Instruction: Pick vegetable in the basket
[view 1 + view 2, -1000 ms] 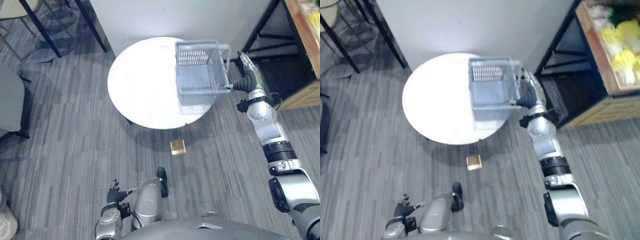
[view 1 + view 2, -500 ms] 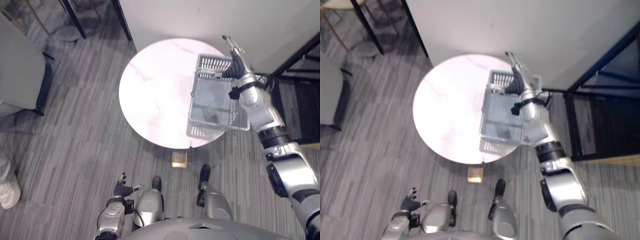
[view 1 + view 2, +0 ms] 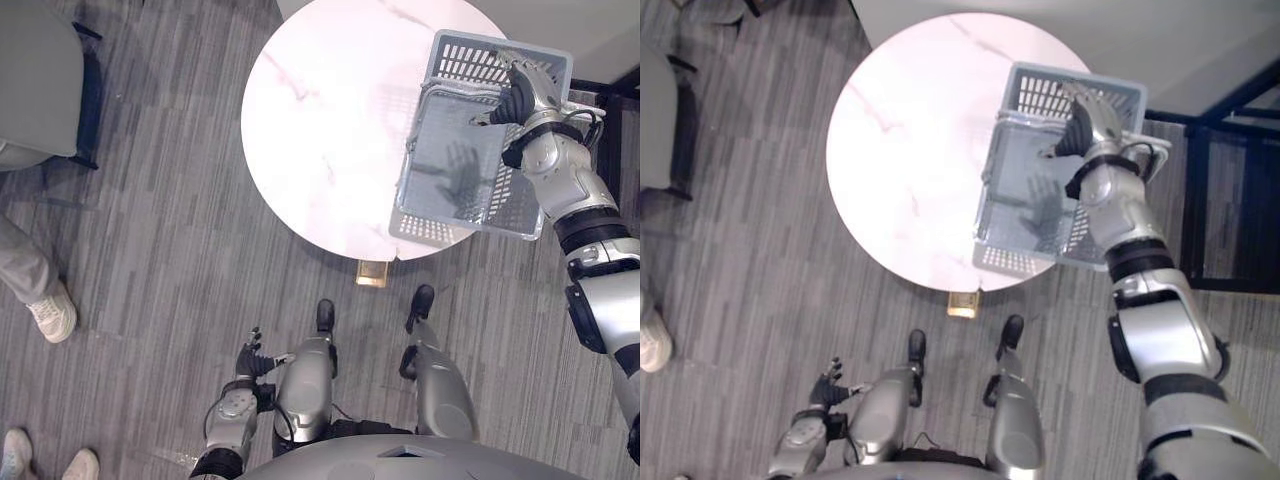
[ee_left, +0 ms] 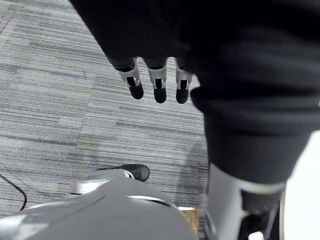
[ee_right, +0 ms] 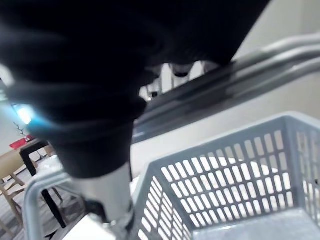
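A grey plastic basket (image 3: pixel 440 228) with slotted walls hangs over the right edge of the round white table (image 3: pixel 320 130). Nothing lies on its floor except a hand-shaped shadow. My right hand (image 3: pixel 518 98) is at the basket's far rim, fingers starting to close at the grey handle (image 5: pixel 225 85). The slotted basket wall (image 5: pixel 225 180) shows just beyond it in the right wrist view. My left hand (image 3: pixel 250 360) hangs low beside my body, over the carpet, and its fingers (image 4: pixel 159 82) are straight and hold nothing.
A small tan box (image 3: pixel 372 272) lies on the striped grey carpet below the table's near edge. A person's shoes (image 3: pixel 50 310) stand at the left. A grey chair (image 3: pixel 40 80) is at the upper left, a black frame (image 3: pixel 1230 180) at the right.
The whole picture has shifted, so the camera moved. The basket rests on the table and now overhangs the table's right edge, nearer to me. The vegetable shelf has left the view.
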